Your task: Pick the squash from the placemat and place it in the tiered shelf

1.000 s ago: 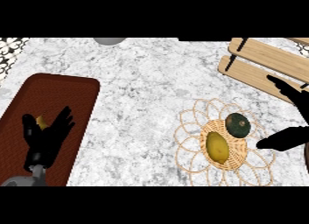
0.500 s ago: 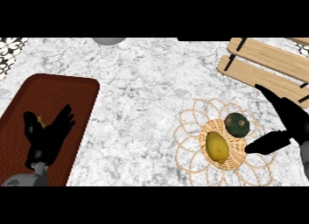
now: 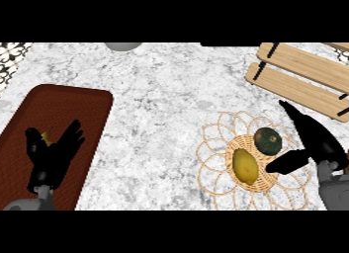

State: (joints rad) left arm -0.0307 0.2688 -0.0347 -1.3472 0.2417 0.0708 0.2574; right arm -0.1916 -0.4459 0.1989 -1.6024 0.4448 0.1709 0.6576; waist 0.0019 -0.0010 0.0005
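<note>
Nearing squash (image 3: 267, 140), right hand (image 3: 317, 141), seemingly open

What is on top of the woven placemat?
On the placemat lie a dark green squash and a yellow oval fruit, side by side at its centre. The right hand covers its right edge, so anything beneath is hidden.

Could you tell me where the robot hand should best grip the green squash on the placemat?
Probably across its middle, from the right. The squash is round, so any span works, but the yellow fruit crowds its lower-left, while the open right robot hand is on the free right side.
</note>
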